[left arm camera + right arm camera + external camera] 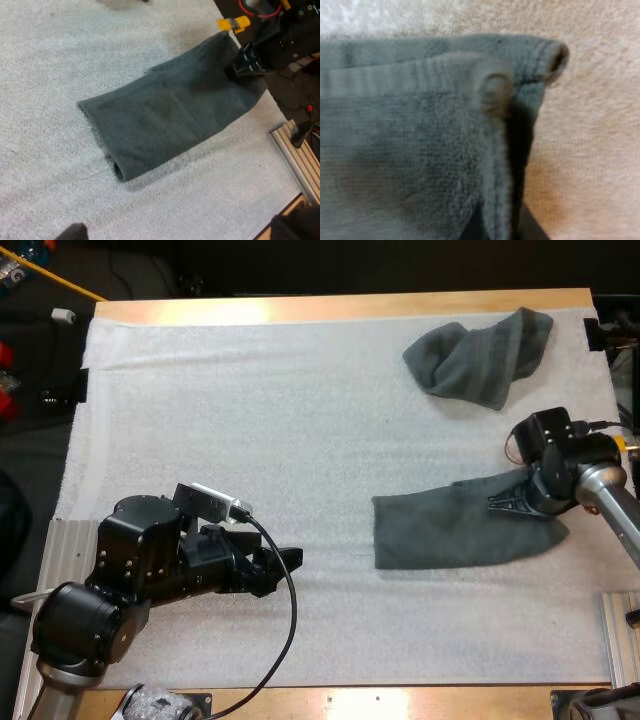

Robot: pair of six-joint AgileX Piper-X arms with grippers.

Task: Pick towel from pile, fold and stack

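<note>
We counted two towels, both of dark grey-green terry cloth. The folded towel [450, 532] lay on the right side of the white mat [250, 420], its right end lifted. It formed a long doubled rectangle, with a rolled fold along one long edge and a ribbed hem at its right end. The crumpled towel [480, 355] sat bunched in a soft heap near the mat's far right corner, well apart from the first. The mat was fuzzy and covered a wooden bench [350, 306]. We counted two grippers. Our right gripper [512, 502] was at the folded towel's right end, its jaws clamped on the hemmed edge from both sides. Our left gripper [285, 562] was over bare mat, left of the folded towel, its jaws apart and clear of everything.
</note>
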